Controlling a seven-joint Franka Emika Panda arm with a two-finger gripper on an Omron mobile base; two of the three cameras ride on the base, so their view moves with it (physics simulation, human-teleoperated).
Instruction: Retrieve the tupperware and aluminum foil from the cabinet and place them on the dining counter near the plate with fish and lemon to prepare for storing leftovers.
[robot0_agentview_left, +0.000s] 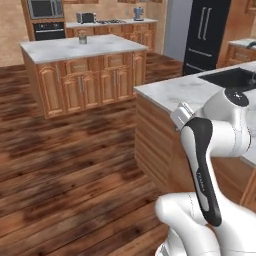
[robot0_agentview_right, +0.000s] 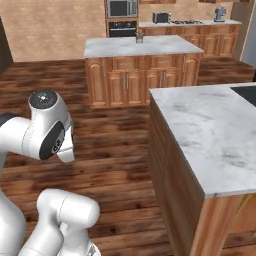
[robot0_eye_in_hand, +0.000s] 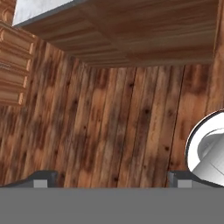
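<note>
Worktop (robot0_agentview_left: 172, 90) of white-grey veined marble fills the 3 o'clock side of the left base view, its near corner at picture centre, with plank sides of warm brown wood below. A black sink (robot0_agentview_left: 231, 77) is set into it toward 2 o'clock. The white arm (robot0_agentview_left: 212, 145) with a dark band folds up from 5 o'clock, in front of that corner. At 11 o'clock stands a marble-topped island (robot0_agentview_left: 82, 65) of wooden cupboards with a small jar (robot0_agentview_left: 83, 39) on top. Behind it are a wall oven (robot0_agentview_left: 46, 20) and a black fridge (robot0_agentview_left: 206, 32) at 1 o'clock. Dark wooden floor (robot0_agentview_left: 65, 170) covers the rest.

From the right base view the worktop (robot0_agentview_right: 210, 125) runs from centre to 4 o'clock, bare marble, with the sink's dark edge (robot0_agentview_right: 245, 92) at 3 o'clock. The island (robot0_agentview_right: 140, 62) sits at 12 o'clock, well apart across the floor. The arm's wrist and hand are at 9 o'clock.

In the hand view the hand (robot0_eye_in_hand: 111, 178) points down at the floor planks (robot0_eye_in_hand: 109, 127); its fingertips (robot0_eye_in_hand: 41, 178) stand far apart at 7 and 5 o'clock, spread wide and holding nothing. The worktop's wooden side (robot0_eye_in_hand: 144, 30) crosses 12 o'clock, with a sliver of marble edge (robot0_eye_in_hand: 39, 11) at 11 o'clock.
</note>
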